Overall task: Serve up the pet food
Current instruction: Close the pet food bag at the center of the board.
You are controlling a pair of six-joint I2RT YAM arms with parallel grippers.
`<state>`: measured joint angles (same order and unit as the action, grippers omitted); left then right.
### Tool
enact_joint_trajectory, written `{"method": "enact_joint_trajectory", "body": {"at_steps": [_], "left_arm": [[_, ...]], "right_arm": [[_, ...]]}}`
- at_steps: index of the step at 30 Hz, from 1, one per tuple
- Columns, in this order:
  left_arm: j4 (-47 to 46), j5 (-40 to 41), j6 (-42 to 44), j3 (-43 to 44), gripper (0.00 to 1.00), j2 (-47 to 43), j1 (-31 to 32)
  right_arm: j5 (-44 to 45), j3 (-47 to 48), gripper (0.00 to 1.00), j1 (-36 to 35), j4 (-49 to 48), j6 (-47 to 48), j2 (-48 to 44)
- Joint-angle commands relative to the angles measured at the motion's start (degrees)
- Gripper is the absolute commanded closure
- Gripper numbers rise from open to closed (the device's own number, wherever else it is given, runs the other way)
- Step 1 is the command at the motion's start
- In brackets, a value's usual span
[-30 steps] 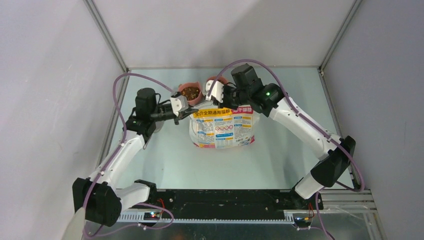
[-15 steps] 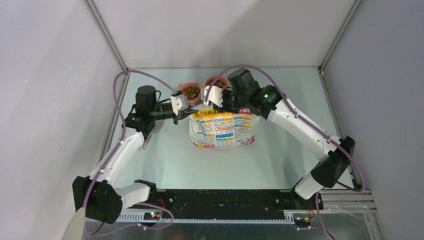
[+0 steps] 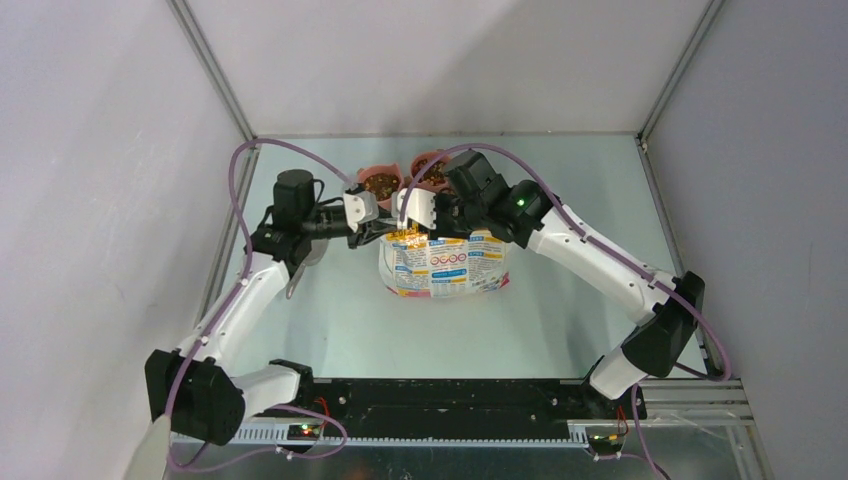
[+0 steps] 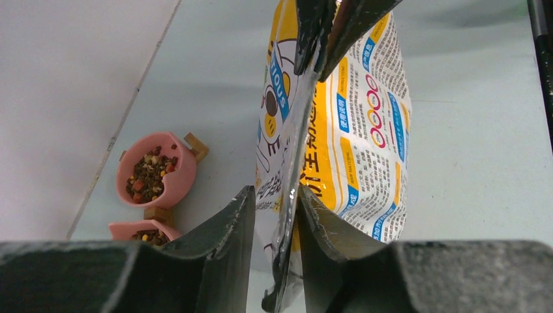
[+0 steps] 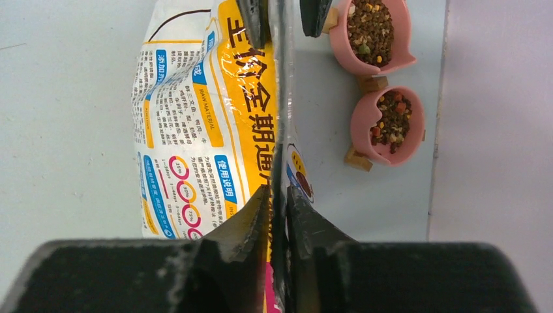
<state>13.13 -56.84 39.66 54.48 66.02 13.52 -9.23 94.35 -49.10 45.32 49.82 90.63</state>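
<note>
Pink bowls [image 5: 404, 36] both hold pet food [image 5: 391, 120], so serving looks done; right gripper [image 5: 275, 208] pinches the bag [image 5: 195, 117] by its top seam, left gripper [image 4: 275, 215] stands slightly parted around it, letting go remains.

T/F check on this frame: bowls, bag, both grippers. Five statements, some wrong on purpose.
1. Both pink bowls hold pet food. True.
2. The bag lies flat. False: it stands upright.
3. The right gripper is shut on the bag's top edge. True.
4. The left gripper holds a bowl. False: it straddles the bag's top edge, jaws apart.
5. The bowls stand on the arms' side of the bag. False: they stand beyond it.
</note>
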Motion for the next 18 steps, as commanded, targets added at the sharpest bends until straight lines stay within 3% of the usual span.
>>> {"method": "enact_joint_trajectory", "body": {"at_steps": [1,5,12,18], "left_arm": [[0.1,-1.9,2.1,2.6,0.63,0.7,1.3],[0.6,-3.2,2.8,3.2,0.64,1.0,1.5],[2.6,-5.3,4.3,5.9,0.97,2.4,1.6],[5.4,-5.8,6.5,7.4,1.0,3.8,1.5]], "right_arm": [[0.5,-0.1,0.85,-0.5,-0.6,-0.1,0.1],[-0.3,0.4,1.0,-0.4,-0.9,0.1,-0.3],[-9.9,6.6,1.0,3.0,3.3,-0.4,0.9],[-17.8,15.5,1.0,7.8,10.4,-2.3,4.9]]}}
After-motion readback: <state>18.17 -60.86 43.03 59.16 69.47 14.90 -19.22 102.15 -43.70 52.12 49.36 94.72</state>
